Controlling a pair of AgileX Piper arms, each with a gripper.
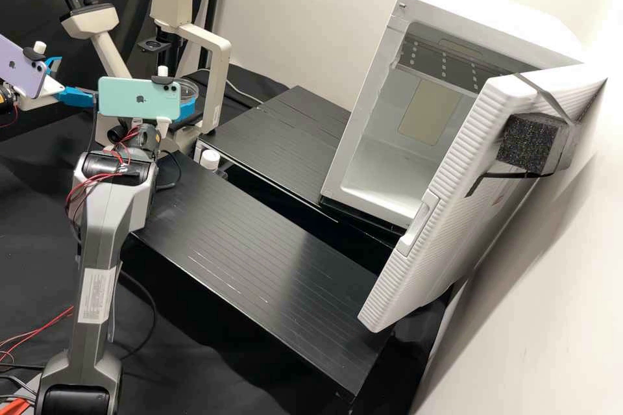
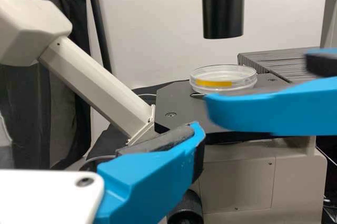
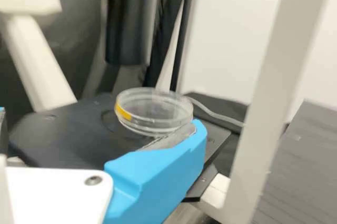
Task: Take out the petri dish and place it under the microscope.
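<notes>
One clear lidded petri dish (image 2: 224,79), on the black microscope stage (image 2: 179,103), below the black condenser tube (image 2: 223,8); taking the high view with its far side as 12 o'clock, that is at 10 o'clock on the bench. Looks set there for viewing, though a dark arc of the stage opening shows beside it, so centring is probably a bit off. Right gripper (image 2: 257,83): fingers well parted, dish not clamped; one blue fingertip (image 3: 196,134) is beside the dish at about its 6 o'clock, contact can't be told. Likely spread that wide to clear the rim, either for letting go or for a small correction. Left gripper (image 1: 78,80) hangs off the stage at roughly 9 o'clock, fingers apart, nothing held; probably parked there to leave the other arm room. White mini fridge (image 1: 389,162) at 2 o'clock, door (image 1: 448,188) open, presumably so the dish could be taken out. Dish orientation: lying flat, broad faces up and down, no clear tilt relative to the stage. It's round, so no long axis across it; the short axis through its faces stands upright. Only direction cue is the yellow strip (image 2: 213,83) on the side wall, facing about 9 o'clock, toward the left arm. Remaining job looks small: maybe centre it, then draw the fingers straight back without nudging the wall.
</notes>
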